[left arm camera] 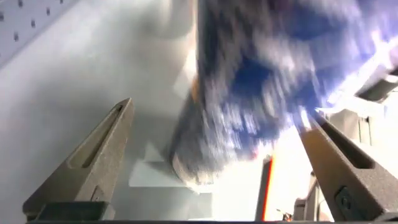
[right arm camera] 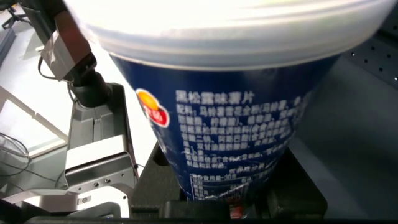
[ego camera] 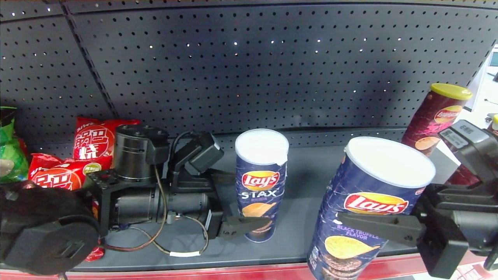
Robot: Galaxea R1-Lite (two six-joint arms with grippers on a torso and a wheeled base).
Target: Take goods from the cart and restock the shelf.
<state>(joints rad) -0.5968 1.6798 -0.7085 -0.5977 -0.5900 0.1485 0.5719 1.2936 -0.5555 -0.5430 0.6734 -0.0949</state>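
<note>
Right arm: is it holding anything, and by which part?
Yes. The right gripper grips the nearer blue chip can around its middle, from the side.

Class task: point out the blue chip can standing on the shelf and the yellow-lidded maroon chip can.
Standing blue chip can (ego camera: 260, 182), head view, front label.
Maroon chip can (ego camera: 435, 116), head view, side wall.

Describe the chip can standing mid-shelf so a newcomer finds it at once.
On the dark shelf below the pegboard, look right of the red snack bags. The blue chip can stands upright there; its twin at the front edge sits in the right gripper.
</note>
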